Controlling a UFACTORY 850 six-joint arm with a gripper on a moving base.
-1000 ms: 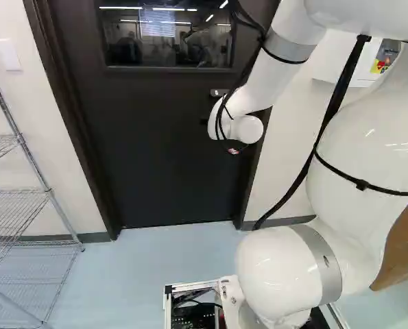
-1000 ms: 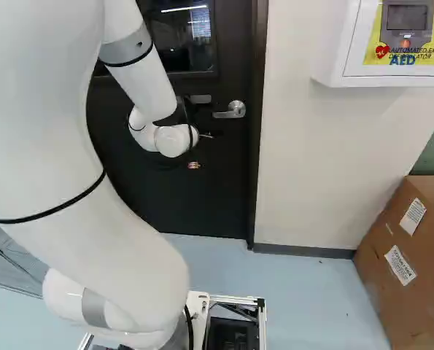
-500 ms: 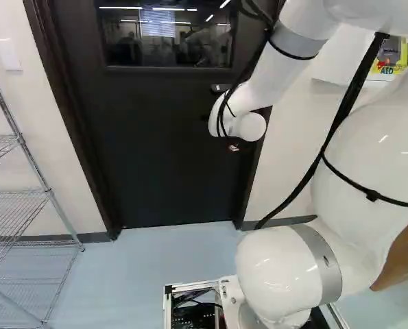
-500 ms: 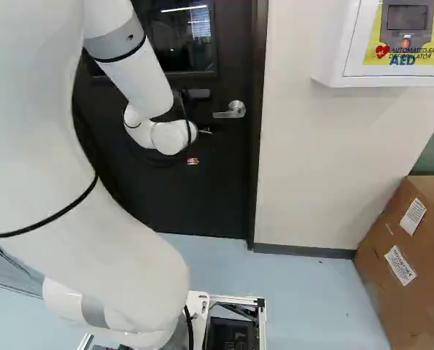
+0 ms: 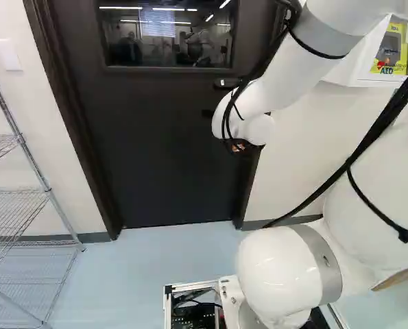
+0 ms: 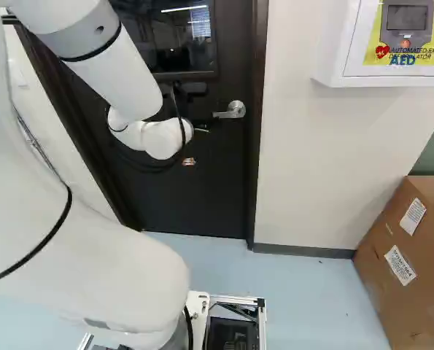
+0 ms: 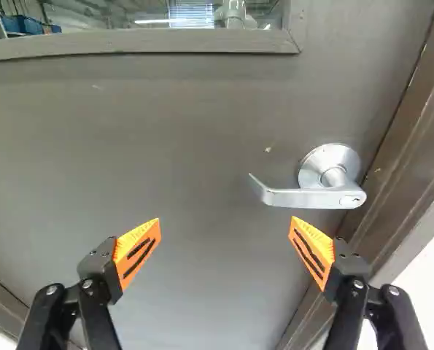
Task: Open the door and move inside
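1. A dark, flat door (image 5: 162,151) with a glass window (image 5: 168,34) is seen closed within its dark frame (image 5: 70,123), ahead of the base.
2. The task's handle, a silver metal lever on a round plate (image 6: 235,109), is mounted on the door, near the frame's edge and below the window. Its lever is held level, pointed away from that edge.
3. The black claw with orange pads (image 6: 189,161) is open, its two fingers spread wide. In the wrist view, the handle is placed ahead of the finger nearer the frame, apart from both fingers.
4. The white, jointed arm (image 6: 122,80) is reached forward to the door; black cables (image 5: 225,123) are looped about its wrist.
5. Beside the door, a white cabinet with a yellow panel (image 6: 333,69) is fixed to the pale wall (image 6: 311,160).
6. A brown cardboard box (image 6: 377,255) is set on the light blue floor (image 6: 311,306), at the right of the right base view.
7. Silver wire shelving (image 5: 29,199) is stood at the left of the left base view.
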